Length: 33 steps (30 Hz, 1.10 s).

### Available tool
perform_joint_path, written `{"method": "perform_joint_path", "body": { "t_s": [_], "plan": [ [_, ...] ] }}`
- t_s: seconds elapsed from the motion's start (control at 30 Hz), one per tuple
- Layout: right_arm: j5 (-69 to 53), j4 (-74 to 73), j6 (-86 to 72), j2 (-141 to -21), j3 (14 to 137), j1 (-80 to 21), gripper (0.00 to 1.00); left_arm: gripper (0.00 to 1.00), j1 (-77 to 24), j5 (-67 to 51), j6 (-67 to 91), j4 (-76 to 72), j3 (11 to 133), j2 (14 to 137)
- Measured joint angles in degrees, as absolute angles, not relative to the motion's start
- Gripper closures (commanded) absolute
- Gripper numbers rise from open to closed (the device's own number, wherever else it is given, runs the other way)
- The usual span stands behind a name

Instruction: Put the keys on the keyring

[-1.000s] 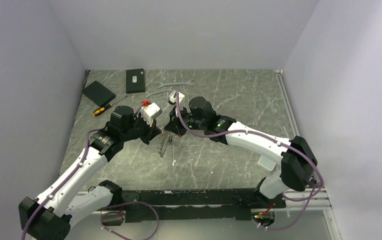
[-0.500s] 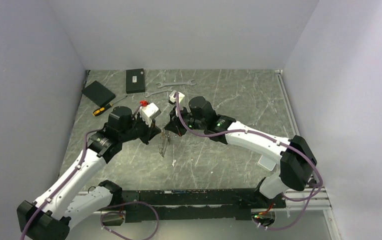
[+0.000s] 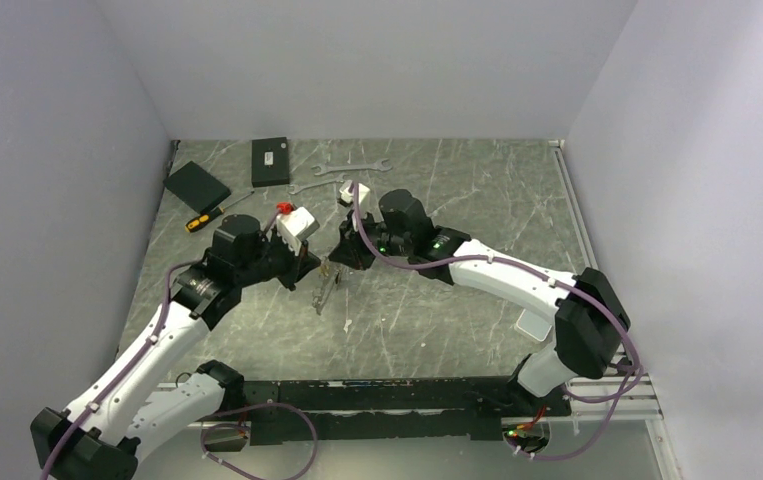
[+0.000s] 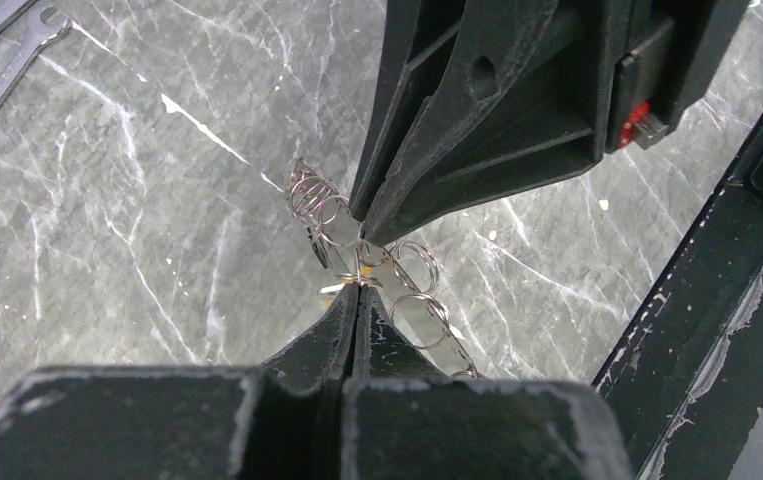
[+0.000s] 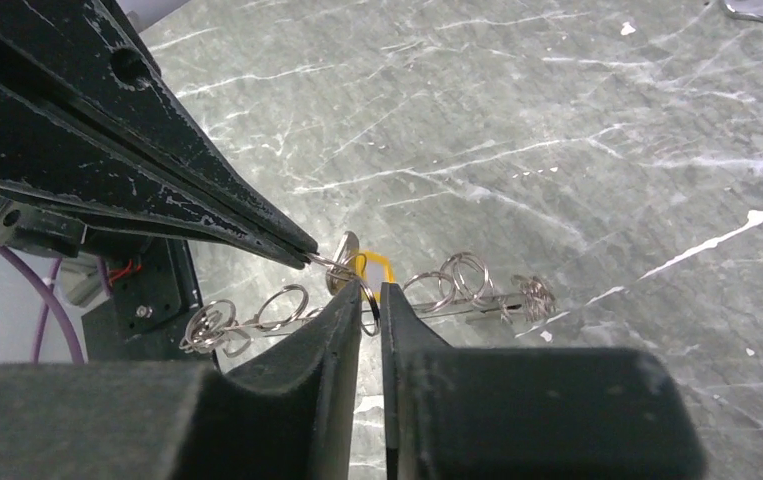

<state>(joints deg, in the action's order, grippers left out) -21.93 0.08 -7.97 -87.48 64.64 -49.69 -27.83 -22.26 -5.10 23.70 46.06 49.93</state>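
Near the middle of the table [image 3: 477, 190], my left gripper [image 4: 357, 292] is pinching the keyring [image 5: 457, 280] with jaws fully closed. The right gripper [image 5: 369, 292] is sitting a crack apart around a loop beside the brass key [image 5: 382, 265] (grip uncertain). I'm judging that threading is underway, and the next move is calling for a fine slide along the wire.

Bench [image 3: 477, 190]: dark grey-green marble-look top, white veins, fills middle of frame. Plain pale walls box it on three sides: back wall [image 3: 377, 60] across top, left wall [image 3: 47, 200], right wall [image 3: 697, 200]. Silvery rail [image 3: 574, 210] along bench's right edge; black beam [image 3: 387, 392] across bottom. Light even, soft; pale sheen on stone in wrist views.
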Motion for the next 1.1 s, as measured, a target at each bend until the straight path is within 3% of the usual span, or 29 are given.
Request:
{"method": "perform_joint_path", "body": {
  "t_s": [0.5,0.73,0.93,1.1],
  "plan": [
    [-27.2,2.35,-5.78,-87.02,62.87,-47.2,0.61,1.0,-27.81,-23.62,-4.86,23.42,45.87,49.08],
    [-31.73,4.93,-2.42,-83.57,59.44,-43.83,0.59,1.0,-27.81,-24.32,-4.84,23.4,45.87,48.73],
    [-37.6,19.35,1.52,-77.47,48.25,-42.3,0.58,1.0,-27.75,-24.77,-4.84,23.4,45.87,48.71],
    [-43.75,26.96,4.58,-79.22,45.63,-42.7,0.58,1.0,-27.57,-25.19,-4.84,23.4,45.87,48.71]
  ]
}}
